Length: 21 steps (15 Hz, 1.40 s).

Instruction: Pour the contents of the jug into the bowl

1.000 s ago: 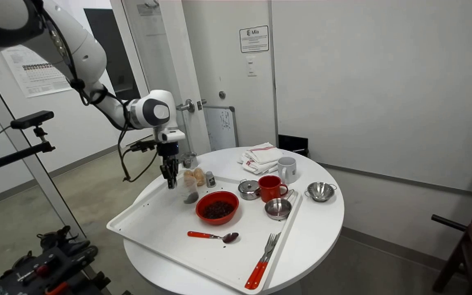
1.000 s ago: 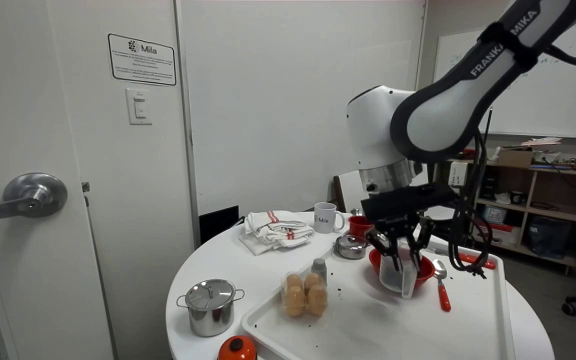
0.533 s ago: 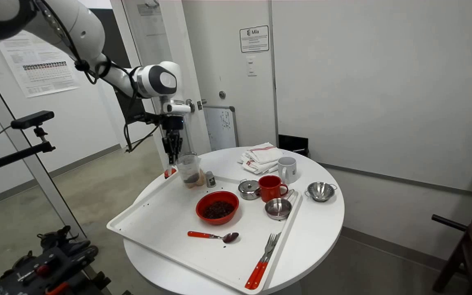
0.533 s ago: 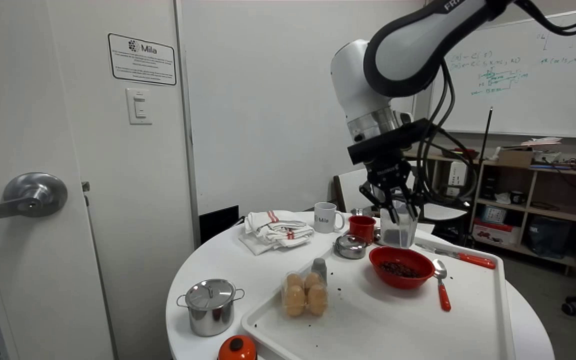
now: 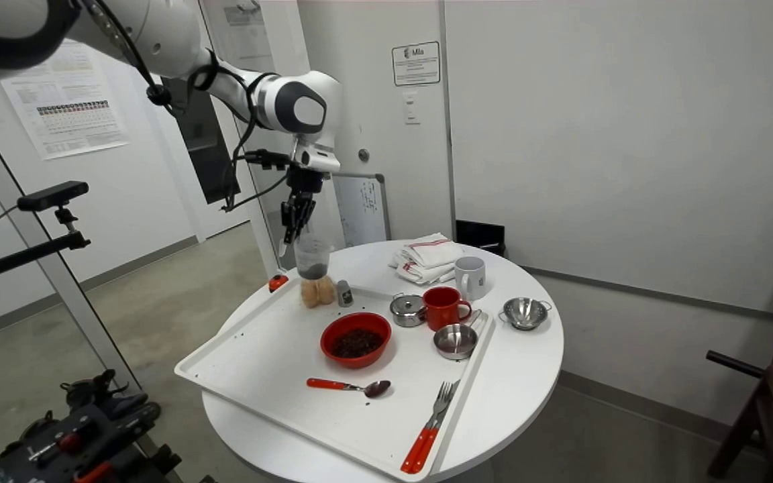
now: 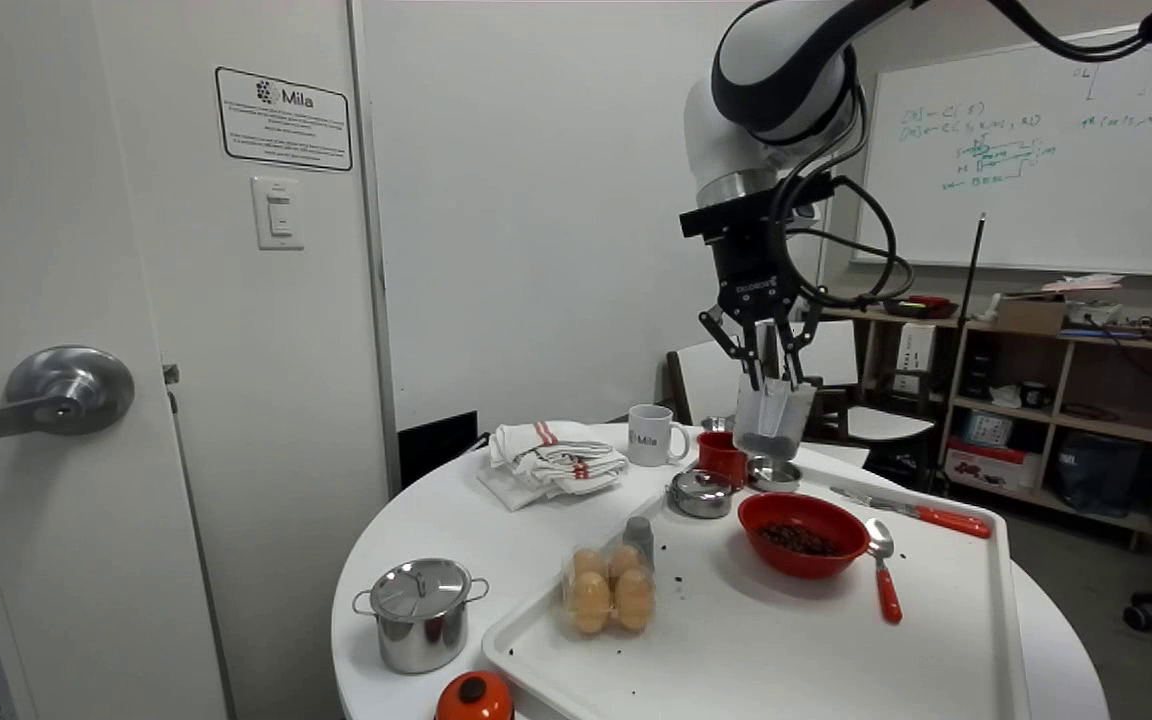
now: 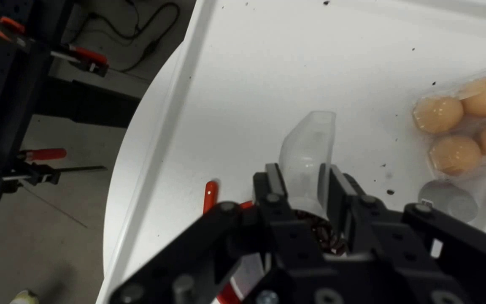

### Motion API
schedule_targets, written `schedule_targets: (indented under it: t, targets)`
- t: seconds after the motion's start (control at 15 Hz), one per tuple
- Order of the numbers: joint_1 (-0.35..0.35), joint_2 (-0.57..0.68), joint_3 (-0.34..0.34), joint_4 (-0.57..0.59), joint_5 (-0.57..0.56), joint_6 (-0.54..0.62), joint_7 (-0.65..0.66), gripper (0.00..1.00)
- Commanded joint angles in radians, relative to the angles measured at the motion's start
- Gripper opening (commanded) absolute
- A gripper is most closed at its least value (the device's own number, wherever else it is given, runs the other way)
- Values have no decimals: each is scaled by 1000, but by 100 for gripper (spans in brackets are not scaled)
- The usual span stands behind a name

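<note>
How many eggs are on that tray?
4: two eggs nearer the gray container, the other two farther from it, all in one clear pack on the white tray.

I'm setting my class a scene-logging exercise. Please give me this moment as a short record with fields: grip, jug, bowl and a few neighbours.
Gripper: closed on the jug
Jug pose: roughly upright, held above the tray
Jug contents: dark patch at the base, too unclear to name
Pouring: nothing seen falling
Bowl: red, on the tray, dark pieces inside
Spoon: on the tray, beside the bowl
Eggs: four, on the tray
Pot: lidded, on the table, off the tray
</note>
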Motion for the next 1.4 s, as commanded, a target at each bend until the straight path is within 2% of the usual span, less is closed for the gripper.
schedule_targets:
  t: [0.0,0.47,0.87,0.93,1.13,1.2,1.33]
  targets:
    - [-50,39,22,51,101,-60,-70,9]
    - [-107,104,22,65,176,-222,-273,9]
    - [-140,204,20,172,211,-412,-411,8]
    - [-109,148,-10,86,196,-335,-376,28]
    - [-115,181,-10,126,201,-375,-404,28]
    - [-115,184,-9,130,202,-376,-407,9]
    - [-131,232,5,205,219,-479,-407,10]
